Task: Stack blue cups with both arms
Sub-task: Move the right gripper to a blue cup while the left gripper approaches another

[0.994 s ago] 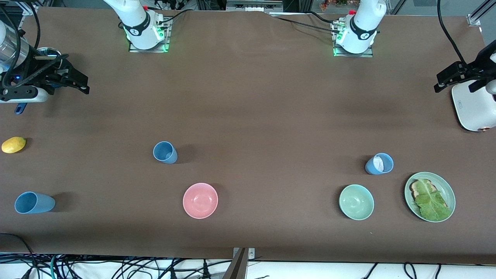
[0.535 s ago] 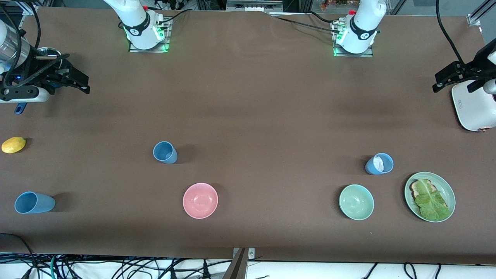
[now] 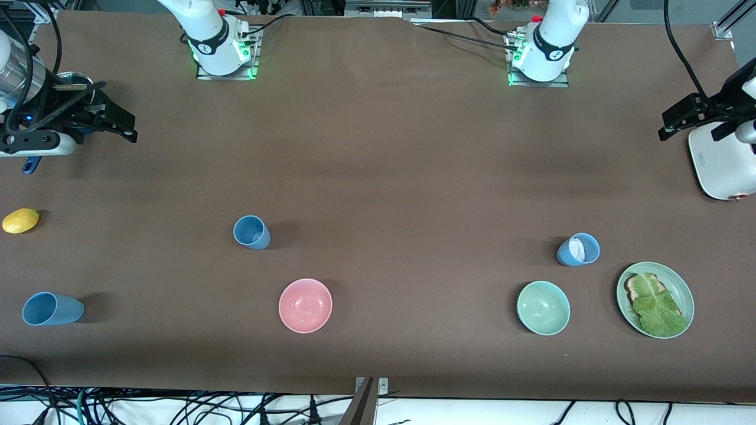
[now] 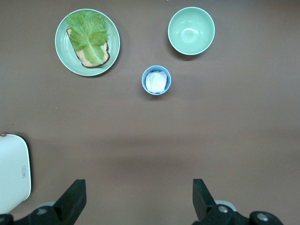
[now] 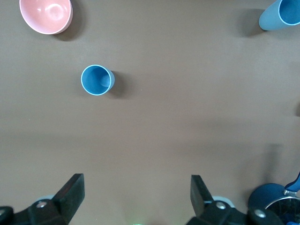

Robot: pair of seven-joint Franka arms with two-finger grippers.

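- Right gripper [image 3: 121, 127] is held up over the table's edge at the right arm's end, its fingers spread wide and nothing held between them; a dark blue pot [image 5: 272, 199] is seen just beside it.
- Near that same end, a yellow lemon [image 3: 20, 220] is seen lying on the brown table [image 3: 378, 165].
- One blue cup [image 3: 52, 309] is found standing upright, nearer to the front camera than the lemon.
- A second blue cup [image 3: 251, 231] is seen upright and empty, with a pink bowl [image 3: 305, 305] near it and closer to the camera.
- A pale green bowl [image 3: 543, 307] is placed toward the left arm's end.
- A third blue cup [image 3: 577, 249] is seen upright with something white inside it.
- A green plate [image 3: 685, 289] is seen beside that bowl, with toast and a lettuce leaf on it.
- Left gripper [image 3: 688, 115] is held up, fingers spread and nothing held, by a white appliance [image 3: 723, 168].
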